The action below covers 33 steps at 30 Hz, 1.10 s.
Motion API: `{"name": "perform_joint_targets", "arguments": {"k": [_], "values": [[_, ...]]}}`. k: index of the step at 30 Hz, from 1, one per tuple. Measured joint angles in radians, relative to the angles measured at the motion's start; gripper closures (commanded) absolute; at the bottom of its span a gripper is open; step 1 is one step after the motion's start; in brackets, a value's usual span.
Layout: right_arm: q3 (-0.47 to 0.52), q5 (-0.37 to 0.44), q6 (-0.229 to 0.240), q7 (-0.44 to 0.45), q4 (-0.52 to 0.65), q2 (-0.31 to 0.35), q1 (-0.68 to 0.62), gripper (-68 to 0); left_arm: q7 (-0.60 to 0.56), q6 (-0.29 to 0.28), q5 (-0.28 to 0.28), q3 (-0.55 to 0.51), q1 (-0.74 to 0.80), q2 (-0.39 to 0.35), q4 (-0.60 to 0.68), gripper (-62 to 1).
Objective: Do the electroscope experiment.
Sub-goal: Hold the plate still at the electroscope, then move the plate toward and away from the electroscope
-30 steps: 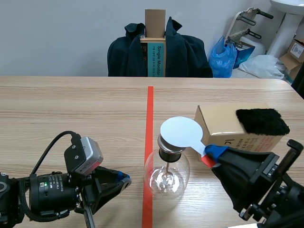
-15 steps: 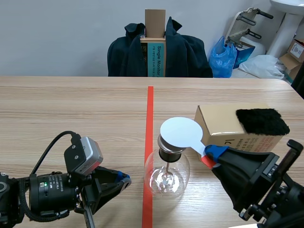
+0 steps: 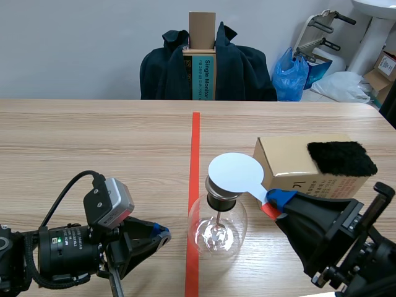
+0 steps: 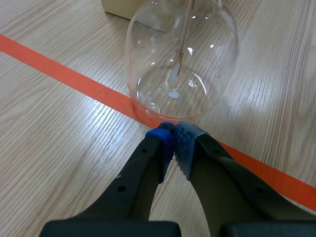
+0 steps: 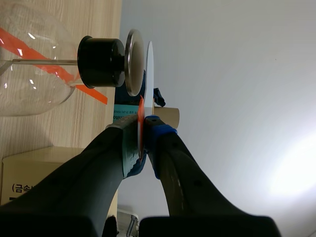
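The electroscope is a clear glass flask point(image 3: 217, 230) with a black stopper point(image 3: 221, 202) and a metal cap, standing on the red tape line; it also shows in the left wrist view as a flask point(image 4: 182, 54) and in the right wrist view by its stopper point(image 5: 101, 61). My right gripper point(image 3: 272, 203) is shut on the red handle of a white round paddle point(image 3: 236, 174), whose disc point(image 5: 149, 69) lies against the metal cap point(image 5: 132, 61). My left gripper point(image 4: 174, 143) rests shut on nothing, held above the table just left of the flask.
A cardboard box point(image 3: 303, 164) with a black fur cloth point(image 3: 341, 158) on top stands right of the flask. At the far edge a chair draped with a dark jacket point(image 3: 207, 65) holds a box. Bags and clutter sit at the back right.
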Motion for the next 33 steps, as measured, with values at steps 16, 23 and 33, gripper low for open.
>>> {"name": "perform_joint_targets", "arguments": {"k": [16, 23, 33], "values": [[0.000, 0.000, 0.000, -0.002, 0.000, 0.000, 0.000, -0.8, 0.000, 0.000, 0.000, 0.000, 0.000, 0.000, 0.000, -1.7], [0.000, 0.000, 0.000, -0.113, 0.000, 0.000, 0.000, -0.8, 0.000, 0.000, 0.000, 0.000, 0.000, 0.000, 0.000, -1.7], [0.000, 0.000, 0.001, -0.383, 0.000, 0.000, 0.000, -0.8, 0.000, 0.000, 0.000, 0.000, 0.000, 0.000, 0.000, -1.7]]}}
